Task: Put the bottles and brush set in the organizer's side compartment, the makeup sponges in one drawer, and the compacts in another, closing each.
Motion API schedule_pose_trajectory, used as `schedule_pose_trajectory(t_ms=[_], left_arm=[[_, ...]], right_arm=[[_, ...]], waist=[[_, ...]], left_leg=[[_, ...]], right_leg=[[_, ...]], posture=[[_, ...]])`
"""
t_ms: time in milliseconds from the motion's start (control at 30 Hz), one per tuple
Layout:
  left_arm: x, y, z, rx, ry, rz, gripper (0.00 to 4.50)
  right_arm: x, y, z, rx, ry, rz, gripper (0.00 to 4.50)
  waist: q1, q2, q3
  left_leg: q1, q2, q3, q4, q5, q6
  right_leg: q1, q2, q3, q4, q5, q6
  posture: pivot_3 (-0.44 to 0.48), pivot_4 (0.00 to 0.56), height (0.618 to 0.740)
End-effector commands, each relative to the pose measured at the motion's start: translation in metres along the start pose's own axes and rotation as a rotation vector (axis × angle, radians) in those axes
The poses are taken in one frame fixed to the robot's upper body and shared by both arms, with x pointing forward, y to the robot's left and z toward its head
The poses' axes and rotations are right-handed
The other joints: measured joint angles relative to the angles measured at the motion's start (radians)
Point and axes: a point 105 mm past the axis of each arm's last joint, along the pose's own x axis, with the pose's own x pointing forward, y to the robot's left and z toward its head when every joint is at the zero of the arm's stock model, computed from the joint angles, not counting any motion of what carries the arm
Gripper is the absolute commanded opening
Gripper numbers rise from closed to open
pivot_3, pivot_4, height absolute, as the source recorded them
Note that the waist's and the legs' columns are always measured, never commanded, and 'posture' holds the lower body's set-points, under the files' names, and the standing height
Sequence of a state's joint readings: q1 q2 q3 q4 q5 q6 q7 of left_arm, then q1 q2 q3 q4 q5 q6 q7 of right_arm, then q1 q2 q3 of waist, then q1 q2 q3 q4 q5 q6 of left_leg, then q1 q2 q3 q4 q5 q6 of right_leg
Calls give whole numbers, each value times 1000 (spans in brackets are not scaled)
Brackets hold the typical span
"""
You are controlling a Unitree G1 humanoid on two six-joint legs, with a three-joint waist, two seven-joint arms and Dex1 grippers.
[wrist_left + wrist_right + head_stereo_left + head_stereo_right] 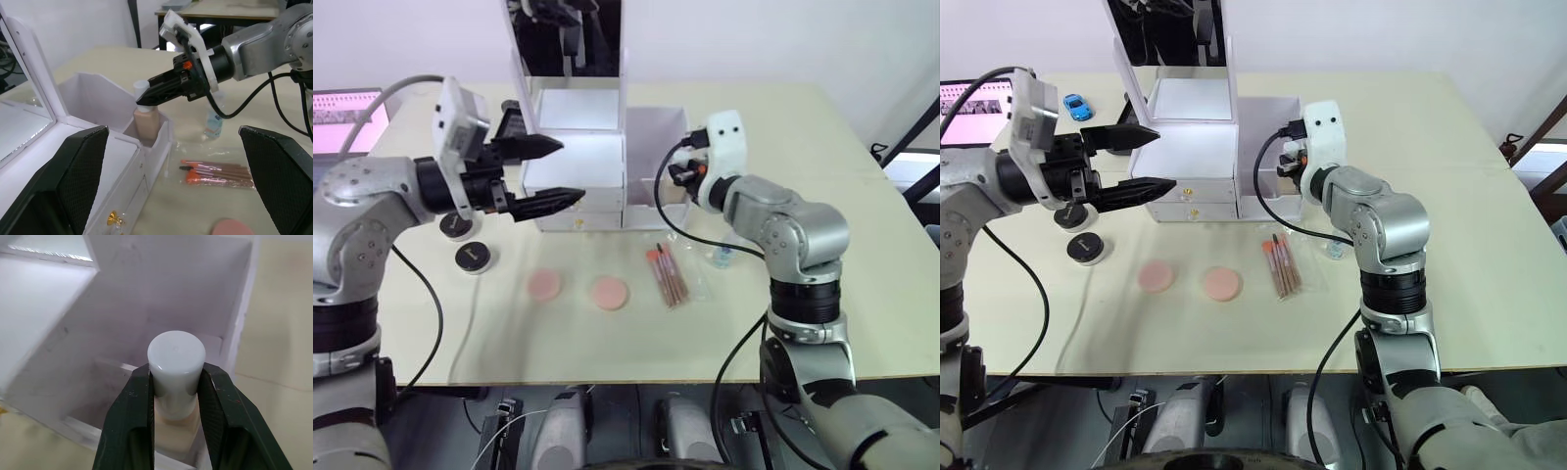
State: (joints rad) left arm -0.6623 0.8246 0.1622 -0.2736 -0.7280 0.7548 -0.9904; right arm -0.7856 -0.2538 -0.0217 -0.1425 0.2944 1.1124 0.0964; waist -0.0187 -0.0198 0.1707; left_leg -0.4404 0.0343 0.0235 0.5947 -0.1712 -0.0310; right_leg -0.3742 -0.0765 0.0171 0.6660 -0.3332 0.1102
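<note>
The white organizer [576, 157] stands at the table's middle with its mirror lid upright and both gold-knobbed drawers [1187, 202] shut. My right gripper [176, 382] is shut on the pale cap of the beige bottle [146, 125], which stands upright in the side compartment's [93, 98] lower front section. The clear bottle [722, 257] stands on the table to the right of the brush set [669, 277]. Two pink makeup sponges [545, 285] [609, 293] lie in front of the organizer. Two black compacts [473, 258] [457, 225] sit at the left. My left gripper [571, 169] hangs open before the organizer's left side, holding nothing.
A small blue toy car [1077, 103] sits at the table's back left. A lit screen [347, 117] stands off the left edge. A faint line [470, 313] runs from the compacts to the front edge of the table [607, 367].
</note>
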Motion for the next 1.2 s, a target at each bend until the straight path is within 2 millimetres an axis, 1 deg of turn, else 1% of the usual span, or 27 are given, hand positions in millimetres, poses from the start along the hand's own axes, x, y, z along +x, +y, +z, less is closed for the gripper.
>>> schedule_pose_trajectory(t_ms=[33, 133, 200, 300, 367, 400, 433, 500, 567, 600, 633, 667, 700, 733, 800, 867, 900, 1000, 1033, 1067, 1100, 1167, 1200], left_arm=[[1, 0, 8, 48, -11, -6, 4500], [1, -1, 7, 50, -8, -10, 4500], [2, -2, 7, 50, -6, -13, 4500], [3, -2, 6, 48, -5, -19, 4500], [3, -2, 5, 46, -4, -21, 4500], [3, -1, 4, 45, -4, -21, 4500], [4, -1, 3, 43, -4, -23, 4500], [5, 0, 1, 40, -3, -25, 4500], [6, 2, -1, 36, -3, -26, 4500], [6, 3, -1, 35, -2, -27, 4500], [4, 3, -5, 34, 11, -34, 4500], [2, 3, -7, 33, 21, -39, 4500], [-4, 2, -12, 27, 43, -57, 4500], [-11, 5, -18, 13, 62, -47, 4500], [-22, 11, -24, -6, 82, -26, 4500], [-44, 27, -38, -40, 107, 53, 4500], [-59, 35, -47, -77, 112, 108, 4500], [-103, 49, -80, -156, 146, 250, 4500], [-120, 56, -92, -154, 177, 316, 4500], [-132, 59, -100, -149, 199, 357, 4500], [-143, 62, -107, -139, 222, 397, 4500], [-167, 67, -114, -126, 258, 470, 4500], [-176, 69, -115, -132, 262, 502, 4500]], right_arm=[[2, -1, 3, -56, -26, -25, 725], [3, 1, 1, -50, -23, -19, 725], [2, 3, 2, -41, -34, -8, 1781], [-2, 3, 6, -36, -48, -1, 3186], [-5, 2, 11, -37, -65, 4, 4273], [-7, 1, 15, -40, -78, -2, 4461], [-9, 0, 20, -42, -98, -2, 4461], [-20, 2, 36, -29, -160, 58, 4461], [-34, 8, 53, -1, -233, 154, 4461], [-39, 11, 58, 10, -256, 190, 4461], [-49, 11, 64, -14, -280, 233, 4461], [-56, 11, 67, -35, -291, 260, 4461], [-67, 8, 70, -106, -311, 277, 4461], [-78, 2, 70, -159, -340, 284, 4461], [-92, -8, 70, -216, -379, 289, 4461], [-107, -36, 59, -302, -372, 240, 4461], [-117, -49, 53, -319, -361, 224, 4461], [-140, -73, 34, -333, -316, 200, 4461], [-146, -83, 24, -344, -292, 174, 4461], [-151, -89, 18, -354, -276, 157, 4461], [-156, -97, 11, -341, -260, 144, 4461], [-174, -111, -12, -236, -221, 150, 4461], [-182, -117, -27, -207, -187, 138, 4461]], waist=[[0, 0, 0], [0, 0, 0], [0, 0, 0], [0, 0, 0], [0, 0, 0], [0, 0, 0], [1, 0, 0], [3, 0, 0], [3, 0, 0], [3, 0, 0], [3, 0, 0], [3, 0, 0], [3, 0, 0], [3, 0, 0], [3, 0, 0], [4, 0, 0], [4, 0, 0], [0, 0, 0], [0, 0, 0], [0, 0, 0], [2, 0, 0], [5, -1, 0], [8, -2, -1]], left_leg=[[0, 0, 0, 0, 0, 0], [0, 0, 0, 0, 0, 0], [0, 0, 0, 0, 0, 0], [0, 0, 0, 0, 0, 0], [0, 0, 0, 0, 0, 0], [0, 0, 0, 0, 0, 0], [0, 0, 0, 0, 0, 0], [0, 0, 0, 0, 0, 0], [0, 0, 0, 0, 0, 0], [0, 0, 0, 0, 0, 0], [0, 0, 0, 0, 0, 0], [0, 0, 0, 0, 0, 0], [0, 0, 0, 0, 0, 0], [0, 0, 0, 0, 0, 0], [0, 0, 0, -2, 0, 0], [0, 0, 0, -2, 0, 1], [0, 0, 0, -2, 0, 1], [1, 0, 2, -1, 0, 1], [1, 0, 2, -2, 0, 1], [2, 1, 2, -2, 0, 1], [3, 1, 2, -2, 0, 1], [3, 2, 2, -2, 0, 1], [3, 3, 2, -1, 0, 0]], right_leg=[[0, 0, 0, 0, 0, 0], [0, 0, 0, 0, 0, 0], [0, 0, 0, 0, 0, 0], [0, 0, 0, 0, 0, 0], [0, 0, 0, 0, 0, 0], [0, 0, 0, 0, 0, 0], [0, 0, 0, 0, 0, 0], [0, 0, 0, 0, 0, 0], [0, 0, 0, 0, 0, 0], [0, 0, 0, 0, 0, 0], [0, 0, 0, 0, 0, 0], [0, 0, 0, 0, 0, 0], [0, 0, 0, 0, 0, 0], [0, 0, 0, -1, 0, 0], [0, 0, 0, -2, 0, 0], [1, 0, -1, -2, 0, 0], [1, 0, -1, -2, 0, 0], [1, -1, 0, -2, 0, 0], [1, -1, 0, -2, 0, 0], [1, -1, 0, -2, 0, 0], [2, -1, 0, -2, 0, 0], [2, -1, 0, -2, 0, -1], [2, -1, 0, -2, 0, -2]], posture=[[0, 150, 740], [0, 150, 740], [0, 150, 740], [0, 150, 740], [0, 150, 740], [0, 150, 740], [0, 150, 740], [0, 150, 740], [0, 150, 740], [0, 150, 740], [0, 150, 740], [0, 150, 740], [0, 150, 740], [0, 150, 740], [0, 150, 740], [0, 150, 740], [0, 150, 740], [0, 150, 740], [0, 150, 740], [0, 150, 740], [0, 150, 740], [0, 150, 740], [0, 150, 740]])
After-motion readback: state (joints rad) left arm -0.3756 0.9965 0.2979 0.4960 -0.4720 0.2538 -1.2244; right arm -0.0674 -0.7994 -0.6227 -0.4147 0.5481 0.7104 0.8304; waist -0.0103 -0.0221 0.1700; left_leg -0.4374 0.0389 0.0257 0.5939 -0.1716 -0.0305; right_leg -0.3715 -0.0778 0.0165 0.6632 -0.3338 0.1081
